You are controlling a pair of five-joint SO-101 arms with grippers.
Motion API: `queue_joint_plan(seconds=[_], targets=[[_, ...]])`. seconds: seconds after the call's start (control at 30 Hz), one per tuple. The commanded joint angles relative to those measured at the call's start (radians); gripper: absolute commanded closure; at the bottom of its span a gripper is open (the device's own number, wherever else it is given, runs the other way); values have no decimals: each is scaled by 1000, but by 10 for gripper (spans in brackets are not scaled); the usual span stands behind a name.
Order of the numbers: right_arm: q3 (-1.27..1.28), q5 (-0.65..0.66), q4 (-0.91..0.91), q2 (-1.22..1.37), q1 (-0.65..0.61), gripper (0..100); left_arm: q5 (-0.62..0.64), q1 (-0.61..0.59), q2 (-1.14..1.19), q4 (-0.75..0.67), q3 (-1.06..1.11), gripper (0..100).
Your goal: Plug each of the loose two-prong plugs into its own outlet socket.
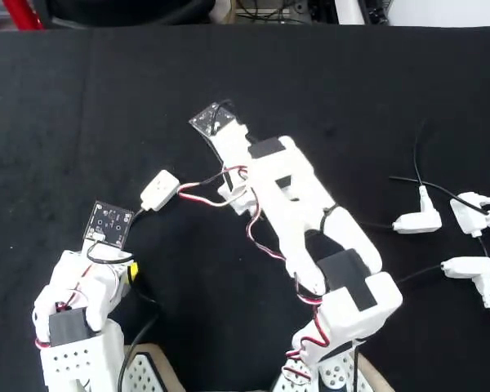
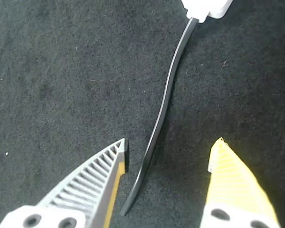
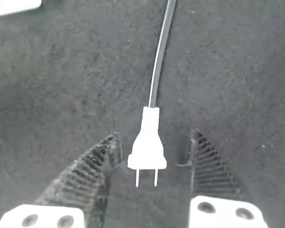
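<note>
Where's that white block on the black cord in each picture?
High view: white block left of centre, between the arms.
Left wrist view: at the frame edge, beyond the gap between the claws.
Right wrist view: a white sliver, maybe it; cannot tell.
Shared landmark: its black cord, high and left wrist views.

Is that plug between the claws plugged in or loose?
Loose: the plug lies on the table, prongs bare, between the open right gripper.
</note>
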Motion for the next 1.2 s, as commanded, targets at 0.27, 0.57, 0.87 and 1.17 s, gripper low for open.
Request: queue_joint_plan(seconds=[0.27,0.57,0.87,1.17], targets=[[-56,107,44,1,21,822,-6,1,-3,-11,-5,722],[-139,187,57,125,104,822,-6,1,-3,-11,-5,722],[-174,189,117,114,110,822,-6,1,-3,-11,-5,722],[-189,239,91,125,126,822,-6,1,-3,-11,-5,722]])
